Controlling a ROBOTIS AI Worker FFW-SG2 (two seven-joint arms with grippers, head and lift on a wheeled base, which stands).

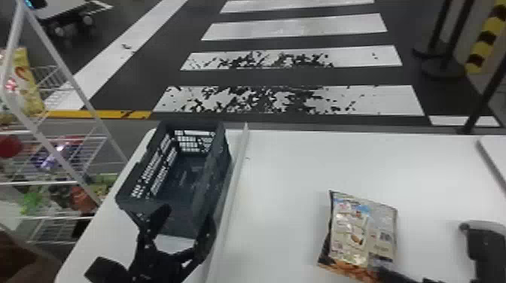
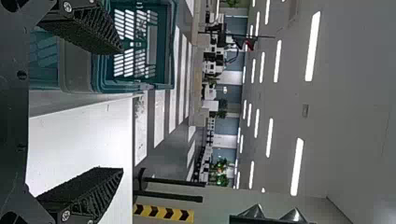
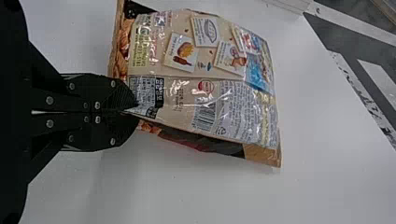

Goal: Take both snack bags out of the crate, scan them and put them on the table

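In the head view my left gripper (image 1: 184, 227) stands open at the near end of the dark crate (image 1: 223, 162), whose inner floor shows bare. My right gripper (image 1: 382, 271) is at the lower edge of a snack bag (image 1: 363, 233) over the right part of the table. The left wrist view has the left gripper (image 2: 122, 112) with its fingers wide apart and the crate (image 2: 100, 74) beyond them. Seen from the right wrist, the right gripper (image 3: 135, 109) is shut on a corner of the snack bag (image 3: 187, 84), its printed barcode side facing the camera.
A black handheld scanner (image 1: 485, 244) is at the right of the white table (image 1: 278, 180). A raised strip (image 1: 231, 188) runs beside the crate. Wire shelves (image 1: 56, 180) with colourful packages stand at the left.
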